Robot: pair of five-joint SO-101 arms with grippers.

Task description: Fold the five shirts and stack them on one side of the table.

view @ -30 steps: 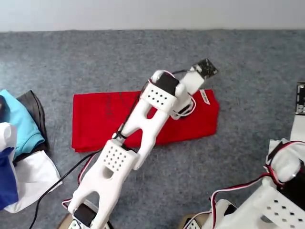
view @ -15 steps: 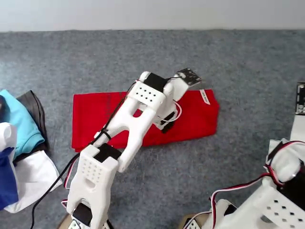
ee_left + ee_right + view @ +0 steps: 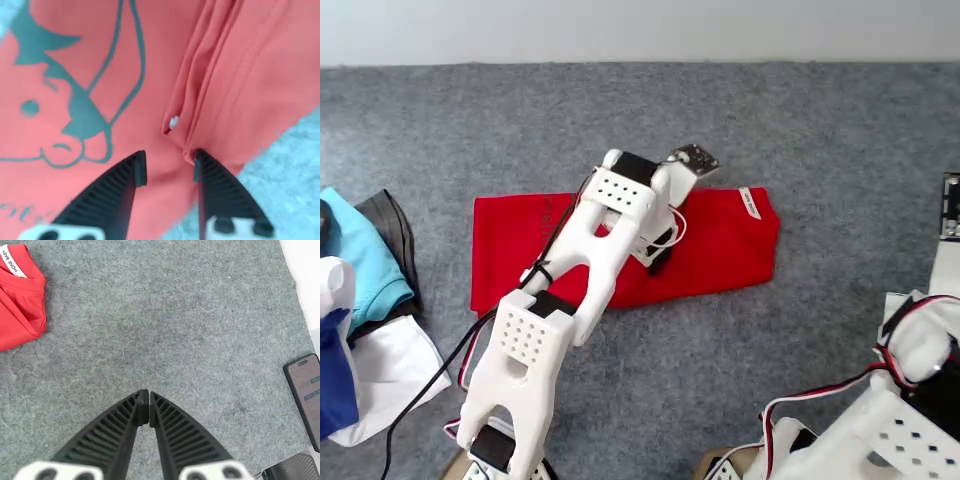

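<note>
Grey felt covers the worktop (image 3: 840,140). The left tool (image 3: 167,167) is positioned directly over the red shirt (image 3: 730,250), jaws parted to a moderate gap with nothing clamped. A raised fold of fabric lies just ahead of its tips. The right tool (image 3: 149,407) is fully closed and empty above bare felt, well apart from the shirt. A shirt pile (image 3: 365,275) lies well apart from the left tool, at the worktop edge.

1 red shirt (image 3: 720,245), 4 piled shirts (image 3: 375,275), 2 arms (image 3: 595,265), 1 phone (image 3: 305,390).
</note>
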